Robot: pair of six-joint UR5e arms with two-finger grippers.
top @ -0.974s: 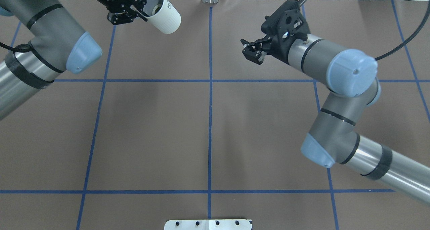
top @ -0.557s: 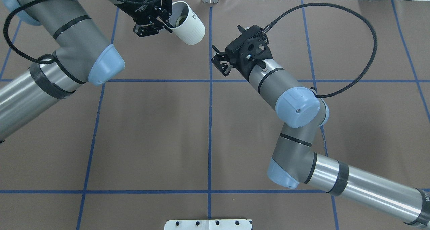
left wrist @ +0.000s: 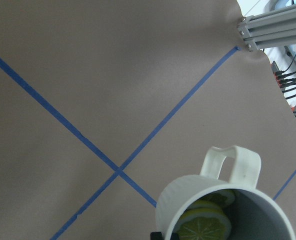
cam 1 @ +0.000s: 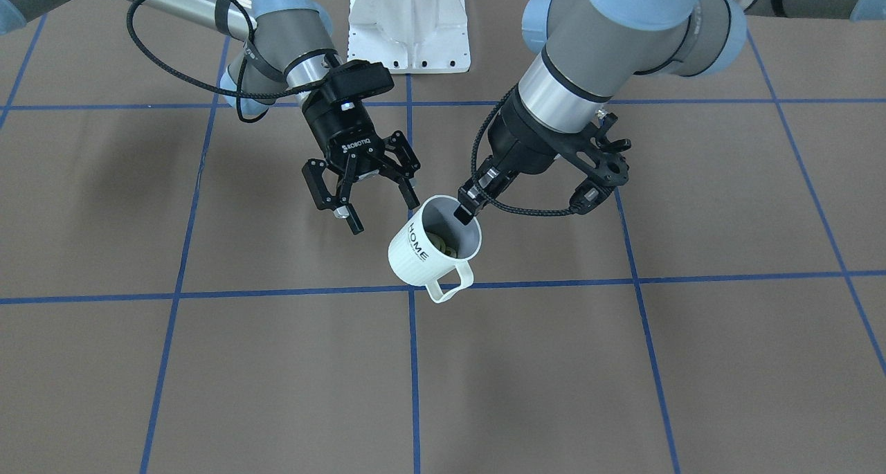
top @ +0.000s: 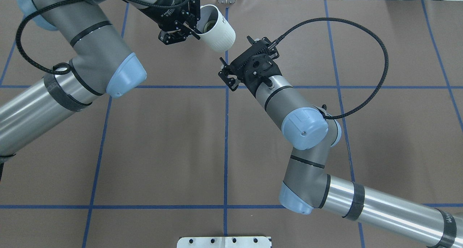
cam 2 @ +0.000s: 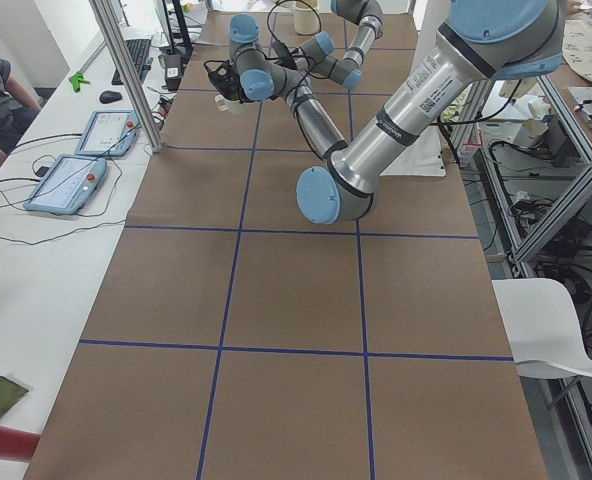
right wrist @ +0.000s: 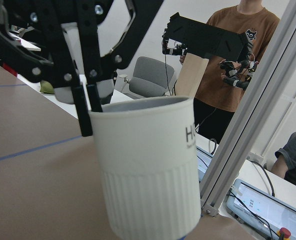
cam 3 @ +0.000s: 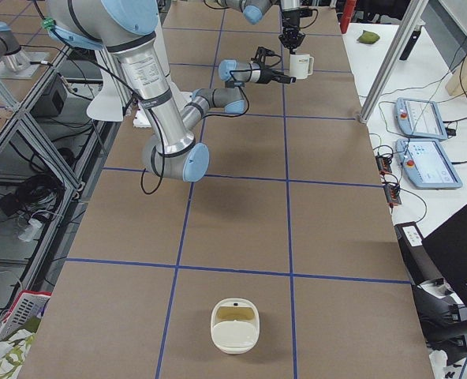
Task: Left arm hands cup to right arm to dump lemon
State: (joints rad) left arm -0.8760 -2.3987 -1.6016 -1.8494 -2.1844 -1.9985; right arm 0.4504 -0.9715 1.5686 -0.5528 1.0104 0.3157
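1. Right now the left gripper [cam 1: 462, 211] is clamped on the cup [cam 1: 415, 252]. One finger sits inside the mouth and one outside, pinching the rim on the side toward the robot's left.
2. The cup hangs near the middle of the table's far edge, the one opposite the robot's base. It looks lifted clear of the brown paper [cam 1: 623, 363], though I cannot be sure of the gap beneath it.
3. Its long axis is clearly tilted, mouth up toward the robot's left, and its handle [cam 1: 448, 287] points toward that far edge. The lemon [left wrist: 205, 225], which shows as cut slices, lies at the bottom of the cup.
4. The right gripper [cam 1: 383, 214] is spread wide and holds nothing. It hovers just beside the cup, on the robot's right of it and a little nearer the base-side edge. One fingertip is near the rim, and seems not to touch it.
5. The coming move turns on this: the cup lies straight ahead of the right gripper's fingers. Its ribbed wall with the "HOME" lettering fills the right wrist view. That side is free of both the handle and the left fingers.
6. As I judge it, the right fingers need to straddle the wall across the tilted axis before the left lets go. A further tilt before then could spill the lemon early.
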